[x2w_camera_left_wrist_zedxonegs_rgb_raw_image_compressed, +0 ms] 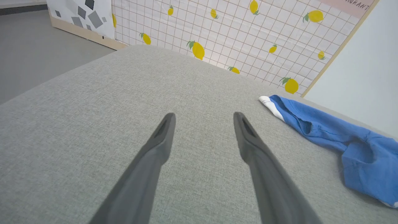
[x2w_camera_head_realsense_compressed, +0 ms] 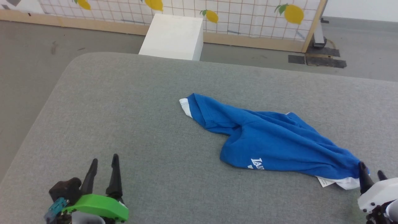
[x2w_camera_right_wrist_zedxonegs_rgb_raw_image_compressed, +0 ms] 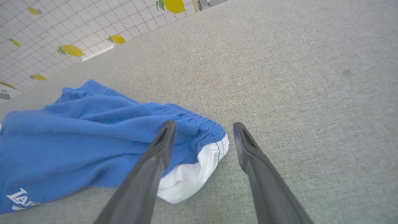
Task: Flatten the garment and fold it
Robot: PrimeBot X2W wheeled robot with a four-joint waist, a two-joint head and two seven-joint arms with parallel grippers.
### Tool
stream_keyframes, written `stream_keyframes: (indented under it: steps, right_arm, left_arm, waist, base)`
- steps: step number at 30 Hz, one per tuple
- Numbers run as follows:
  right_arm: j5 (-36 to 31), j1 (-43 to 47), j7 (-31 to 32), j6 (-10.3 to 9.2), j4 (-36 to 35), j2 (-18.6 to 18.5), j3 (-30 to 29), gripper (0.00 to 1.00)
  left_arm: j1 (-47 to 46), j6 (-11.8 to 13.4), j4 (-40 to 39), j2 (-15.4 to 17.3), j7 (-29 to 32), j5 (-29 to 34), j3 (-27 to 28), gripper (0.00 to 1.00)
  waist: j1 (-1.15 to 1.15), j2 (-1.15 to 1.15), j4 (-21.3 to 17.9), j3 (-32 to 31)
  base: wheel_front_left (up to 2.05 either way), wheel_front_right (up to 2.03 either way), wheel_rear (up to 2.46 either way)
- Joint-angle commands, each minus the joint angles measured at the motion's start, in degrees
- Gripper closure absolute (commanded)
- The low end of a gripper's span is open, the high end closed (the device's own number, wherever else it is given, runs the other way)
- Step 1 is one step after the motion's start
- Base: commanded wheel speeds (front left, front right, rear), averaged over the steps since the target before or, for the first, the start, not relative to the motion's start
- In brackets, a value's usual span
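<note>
- Grey woven cloth covers the padded worktop [x2w_camera_head_realsense_compressed: 124, 124], whose near and right edges are cut off by the head view's frame.
- The garment [x2w_camera_head_realsense_compressed: 273, 143], bright blue shorts, lies crumpled on the worktop's right half, one leg stretched toward the far middle and ending in a white hem.
- Its folds hide its true outline. The white print [x2w_camera_head_realsense_compressed: 257, 163] near the front edge is half tucked under, so only the first letters read.
- A small white tag [x2w_camera_head_realsense_compressed: 323, 181] pokes out below the right end beside a white patch of fabric. The writing on it is too small to make out.
- The right pincer [x2w_camera_head_realsense_compressed: 371, 169] is at the garment's right end with its fingers spread. In the right wrist view one finger lies over the gathered waistband and the other over bare worktop. Whether the first finger touches the cloth I cannot tell.
- The left pincer [x2w_camera_head_realsense_compressed: 105, 160] is spread wide over bare worktop at the near left, well apart from the garment. Its green-cased base is cut off at the frame's bottom.
- Beyond the worktop stands a white box [x2w_camera_head_realsense_compressed: 172, 35], its lower part hidden by the worktop's far edge, before a lemon-printed panel [x2w_camera_head_realsense_compressed: 248, 15].
</note>
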Motion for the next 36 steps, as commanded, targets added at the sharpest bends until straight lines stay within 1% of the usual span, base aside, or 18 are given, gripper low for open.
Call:
stream_keyframes:
  steps: [1, 3, 5, 7, 10, 14, 17, 19, 22, 24, 26, 28, 29, 30, 33, 36]
  right_arm:
    - [2.32, -0.96, -2.42, -0.08, -0.11, -0.05, -0.16, 0.00]
    - [3.85, -1.03, -5.79, -0.08, -0.80, -0.05, -0.12, 0.00]
    - [3.80, -0.98, -8.02, -0.08, -1.65, -0.05, -0.25, 0.00]
    - [3.23, -1.08, -9.18, -0.08, -2.53, -0.05, -0.46, 0.00]
    - [2.42, -1.46, -9.20, -0.08, -3.36, -0.05, 0.14, 0.00]
    - [1.61, -2.23, -8.74, -0.08, -3.59, -0.05, 1.39, 0.00]
    - [1.61, -2.81, -8.48, -0.08, -3.02, -0.05, 2.88, 0.00]
    - [1.83, -3.18, -8.77, -0.08, -2.68, -0.05, 3.57, 0.00]
    - [2.19, -3.52, -9.45, -0.08, -2.14, -0.05, 4.23, 0.00]
    - [2.83, -3.76, -9.85, -0.08, -1.57, -0.05, 4.46, 0.00]
    - [3.98, -4.04, -10.42, -0.08, -0.95, -0.05, 4.81, 0.00]
    - [4.25, -4.14, -11.00, -0.08, -0.56, -0.05, 5.11, 0.00]
    - [4.23, -4.20, -11.26, -0.08, -0.31, -0.05, 5.21, 0.00]
    - [4.16, -4.27, -11.42, -0.08, -0.05, -0.05, 5.22, 0.00]
    - [3.54, -4.43, -11.81, -0.08, 0.84, -0.05, 5.30, 0.00]
    - [3.16, -4.52, -12.04, -0.08, 1.72, -0.05, 5.35, 0.00]
  left_arm:
    - [-1.95, -0.36, -0.17, -0.42, 0.69, -0.56, -0.75, 0.00]
    - [-3.44, -0.58, -0.60, -0.88, 2.53, -1.67, -2.46, 0.00]
    - [-5.60, -0.79, -1.05, -1.28, 4.95, -2.61, -5.09, 0.00]
    - [-8.51, -0.93, -1.06, -1.80, 8.12, -3.79, -8.22, 0.00]
    - [-13.13, -1.05, 0.08, -2.35, 13.68, -5.56, -12.97, 0.00]
    - [-18.58, -1.10, 3.89, -2.50, 23.78, -6.52, -19.06, 0.00]
    - [-21.12, 0.12, 7.92, -1.71, 33.10, -4.79, -22.47, 0.00]
    - [-22.08, 0.78, 9.42, -1.34, 37.23, -3.80, -24.06, 0.00]
    - [-22.59, 1.96, 10.88, -0.53, 39.68, -2.21, -25.31, 0.00]
    - [-22.58, 2.56, 11.87, 0.23, 39.91, -1.36, -25.64, 0.00]
    - [-22.28, 2.38, 12.53, 0.25, 39.65, -1.81, -25.61, 0.00]
    - [-21.93, 1.49, 12.58, 0.01, 38.91, -2.86, -25.84, 0.00]
    - [-21.69, 1.02, 12.58, -0.21, 38.45, -3.67, -25.92, 0.58]
    - [-21.54, 0.69, 12.53, -0.32, 38.05, -4.03, -26.20, 1.00]
    - [-20.88, -0.16, 12.57, -0.74, 37.24, -6.00, -26.92, 1.00]
    - [-20.62, -0.46, 11.67, -1.04, 35.41, -8.54, -25.76, 1.00]
  waist:
    - [0.00, 0.00, -0.61, -0.29]
    - [0.00, 0.00, -1.24, -0.29]
    - [0.00, 0.00, -2.10, 0.05]
    - [0.00, 0.00, -3.12, 0.60]
    - [0.00, 0.00, -5.32, 1.46]
    - [0.00, 0.00, -8.50, 3.10]
    - [0.00, 0.00, -11.01, 4.45]
    - [0.00, 0.00, -12.32, 5.36]
    - [0.00, 0.00, -13.83, 6.50]
    - [0.00, 0.00, -14.52, 7.01]
    - [0.00, 0.00, -14.78, 7.39]
    - [0.00, 0.00, -14.71, 7.64]
    - [0.00, 0.00, -14.50, 7.66]
    - [0.00, 0.00, -14.21, 7.62]
    - [0.00, 0.00, -12.83, 7.13]
    - [0.00, 0.00, -10.89, 6.23]
  base:
    - [0.00, 0.00, 0.00]
    - [0.00, 0.00, 0.00]
    - [0.00, 0.00, 0.00]
    - [0.00, 0.00, 0.00]
    - [0.00, 0.00, 0.00]
    - [0.00, 0.00, 0.00]
    - [0.00, 0.00, 0.00]
    - [0.00, 0.00, 0.00]
    - [0.00, 0.00, 0.00]
    - [0.00, 0.00, 0.00]
    - [0.00, 0.00, 0.00]
    - [0.00, 0.00, 0.00]
    - [0.00, 0.00, 0.00]
    - [0.00, 0.00, 0.00]
    - [0.00, 0.00, 0.00]
    - [0.00, 0.00, 0.00]
